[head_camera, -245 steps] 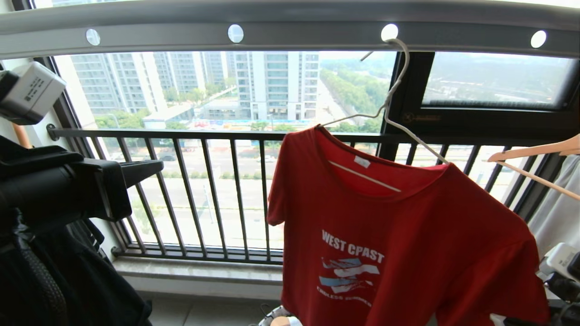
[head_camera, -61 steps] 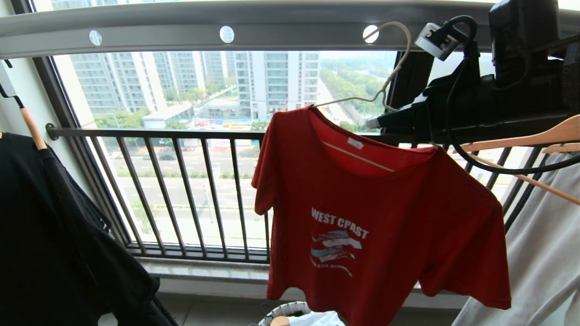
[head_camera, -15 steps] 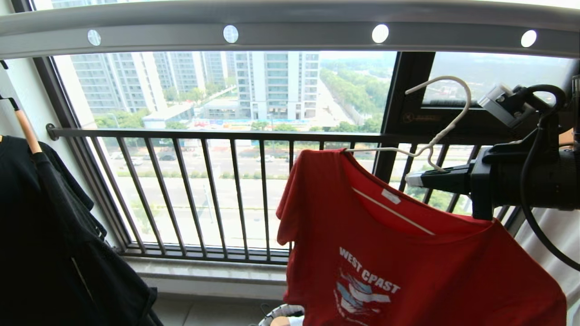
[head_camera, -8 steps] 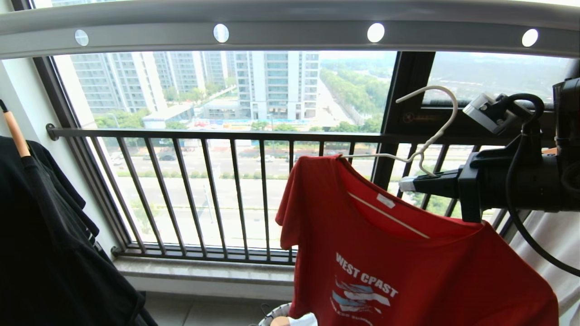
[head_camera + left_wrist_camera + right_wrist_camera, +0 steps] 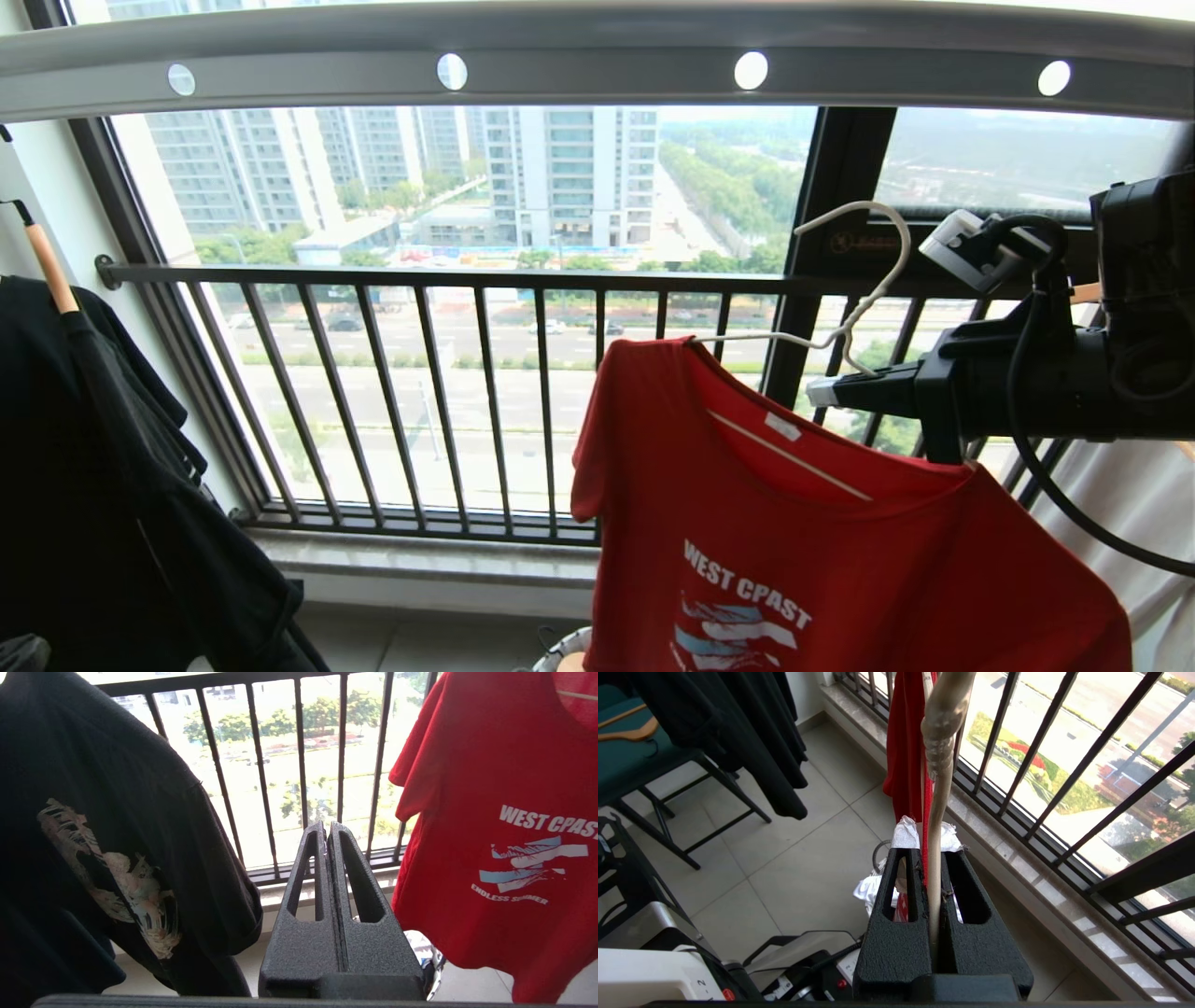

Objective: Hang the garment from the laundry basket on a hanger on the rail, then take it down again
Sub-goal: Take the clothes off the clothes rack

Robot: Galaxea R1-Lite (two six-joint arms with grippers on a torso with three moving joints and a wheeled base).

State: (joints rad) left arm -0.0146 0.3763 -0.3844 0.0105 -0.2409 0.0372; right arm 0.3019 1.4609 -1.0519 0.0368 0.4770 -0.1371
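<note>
In right gripper (image 5: 822,390): hanger (image 5: 854,297)

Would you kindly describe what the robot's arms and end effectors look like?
Each end effector, right and left, has two black, rough-textured wedge fingers with long cut-out slots. The right arm is black, with a looping black cable and a small white-grey box on top.

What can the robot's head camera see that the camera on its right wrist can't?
Only the head view shows the grey rail with its round holes, the tall buildings outside, and the lettering on the red T-shirt.

Only the right wrist view shows the floor tiles and a chair with a wooden hanger on it.

Both show the red T-shirt, the thin hanger, the window bars and black clothes.
</note>
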